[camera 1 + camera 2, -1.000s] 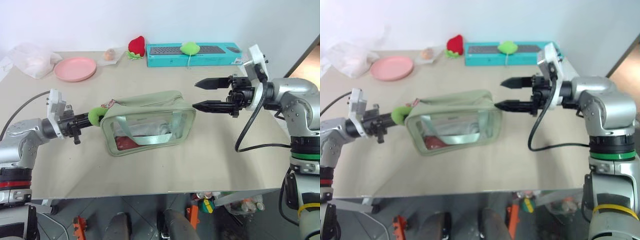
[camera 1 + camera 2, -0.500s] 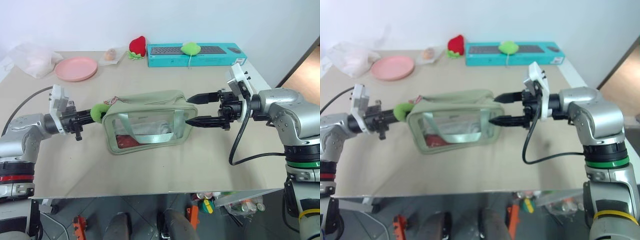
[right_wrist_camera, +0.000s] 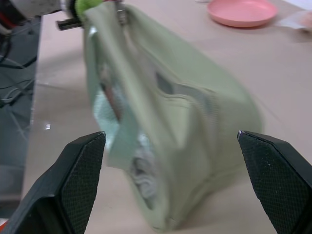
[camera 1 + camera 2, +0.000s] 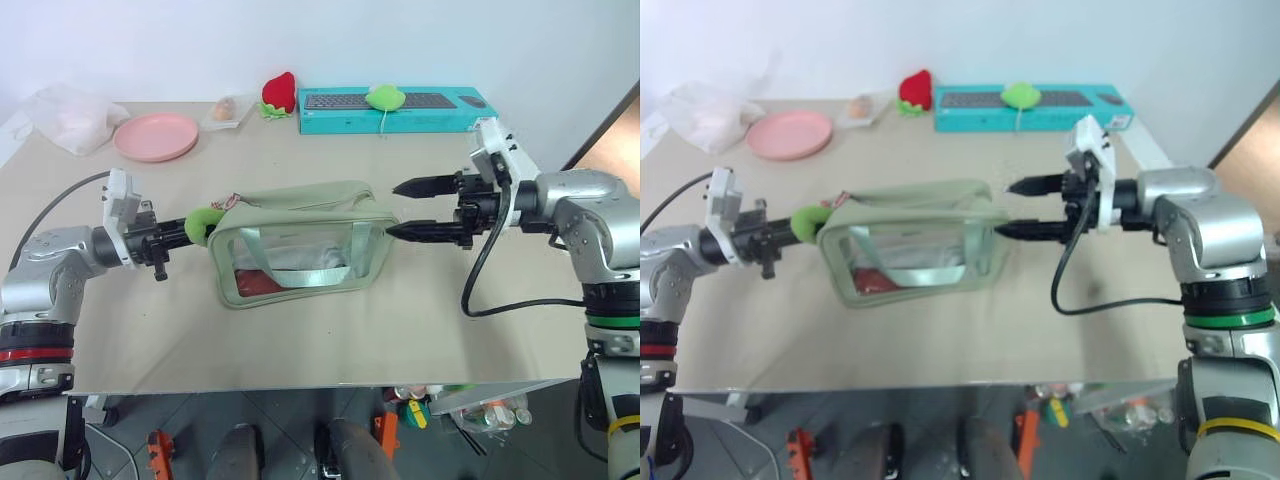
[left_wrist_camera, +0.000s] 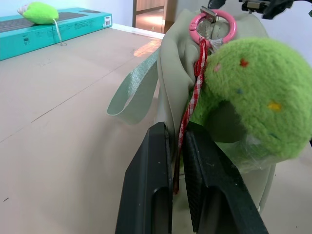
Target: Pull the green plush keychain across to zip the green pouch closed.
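Left eye view is showing the right gripper (image 4: 402, 210), jaws wide apart, backing rightward off the green pouch (image 4: 300, 245), leaving it unbraced. Left gripper (image 5: 176, 161) is staying clamped on the green plush keychain (image 4: 201, 222) cord at the pouch's left end; bare table (image 4: 330, 335) is lying nearer.

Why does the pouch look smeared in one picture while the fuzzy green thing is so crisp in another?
Right wrist view: the green pouch is blurred and soft, looking like motion blur. Left wrist view: the green plush keychain sits close and sharp. Left eye view: even light, with faint shadows on the table.
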You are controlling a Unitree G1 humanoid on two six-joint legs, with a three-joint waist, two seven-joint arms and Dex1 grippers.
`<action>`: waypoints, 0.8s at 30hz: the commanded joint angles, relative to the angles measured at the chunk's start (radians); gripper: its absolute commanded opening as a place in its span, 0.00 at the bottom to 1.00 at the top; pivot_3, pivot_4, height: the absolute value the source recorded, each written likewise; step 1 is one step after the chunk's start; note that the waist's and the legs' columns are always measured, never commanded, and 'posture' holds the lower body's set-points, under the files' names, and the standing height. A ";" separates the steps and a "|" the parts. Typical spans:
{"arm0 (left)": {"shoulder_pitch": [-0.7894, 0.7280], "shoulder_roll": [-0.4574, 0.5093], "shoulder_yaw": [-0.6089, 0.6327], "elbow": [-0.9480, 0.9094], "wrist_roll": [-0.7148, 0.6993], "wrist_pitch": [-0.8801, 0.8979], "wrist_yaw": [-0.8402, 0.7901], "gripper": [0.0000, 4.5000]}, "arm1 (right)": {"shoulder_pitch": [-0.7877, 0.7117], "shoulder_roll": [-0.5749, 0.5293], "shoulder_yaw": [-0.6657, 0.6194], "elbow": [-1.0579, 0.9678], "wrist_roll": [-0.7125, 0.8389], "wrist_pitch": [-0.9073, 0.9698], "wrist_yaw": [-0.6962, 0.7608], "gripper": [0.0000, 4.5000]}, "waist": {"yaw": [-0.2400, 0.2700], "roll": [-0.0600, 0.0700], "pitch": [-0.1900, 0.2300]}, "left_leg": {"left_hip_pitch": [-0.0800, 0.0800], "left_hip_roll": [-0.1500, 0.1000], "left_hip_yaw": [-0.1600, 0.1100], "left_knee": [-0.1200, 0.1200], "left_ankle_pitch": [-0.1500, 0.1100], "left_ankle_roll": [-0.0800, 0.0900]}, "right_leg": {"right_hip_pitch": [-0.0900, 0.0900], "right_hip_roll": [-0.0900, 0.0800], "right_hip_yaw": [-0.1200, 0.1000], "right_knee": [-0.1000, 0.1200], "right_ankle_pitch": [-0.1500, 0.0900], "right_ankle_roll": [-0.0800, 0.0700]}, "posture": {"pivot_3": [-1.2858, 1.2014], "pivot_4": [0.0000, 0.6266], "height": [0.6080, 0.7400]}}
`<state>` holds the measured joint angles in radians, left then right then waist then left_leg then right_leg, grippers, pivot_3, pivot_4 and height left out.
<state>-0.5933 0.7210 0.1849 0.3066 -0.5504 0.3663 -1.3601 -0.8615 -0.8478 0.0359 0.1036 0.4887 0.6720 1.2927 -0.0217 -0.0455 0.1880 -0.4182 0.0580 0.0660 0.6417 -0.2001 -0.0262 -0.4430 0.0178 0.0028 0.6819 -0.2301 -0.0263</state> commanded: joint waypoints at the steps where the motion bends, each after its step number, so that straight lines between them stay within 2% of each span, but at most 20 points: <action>1: -0.013 0.001 0.012 -0.015 -0.010 -0.013 0.000 0.09 | -0.001 -0.011 -0.012 -0.023 -0.005 -0.023 0.014 1.00 | 0.000 0.000 0.000 | 0.000 0.000 0.000 0.000 0.000 0.000 | 0.000 0.000 0.000 0.000 0.000 0.000 | 0.52 0.24 1.00; 7: -0.017 -0.005 0.006 -0.011 0.011 -0.039 0.019 0.09 | 0.012 0.030 0.011 -0.038 -0.018 -0.027 -0.001 1.00 | 0.000 0.000 0.000 | 0.000 0.000 0.000 0.001 0.000 0.000 | 0.000 0.000 0.000 0.000 0.000 0.000 | 0.52 0.24 1.00; 24: -0.048 -0.023 0.011 -0.002 0.004 -0.032 0.044 0.09 | 0.031 0.041 0.012 -0.046 -0.003 -0.018 0.009 1.00 | 0.000 0.000 0.000 | -0.001 0.000 -0.001 0.002 0.000 0.000 | 0.000 -0.001 -0.001 0.000 0.000 0.000 | 0.52 0.24 1.00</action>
<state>-0.6115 0.6943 0.1849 0.3078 -0.5303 0.3327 -1.3158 -0.8303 -0.8054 0.0651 0.0940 0.4676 0.6566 1.2925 -0.0213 -0.0455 0.1879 -0.4197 0.0581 0.0648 0.6435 -0.2001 -0.0262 -0.4428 0.0171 0.0016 0.6819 -0.2298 -0.0258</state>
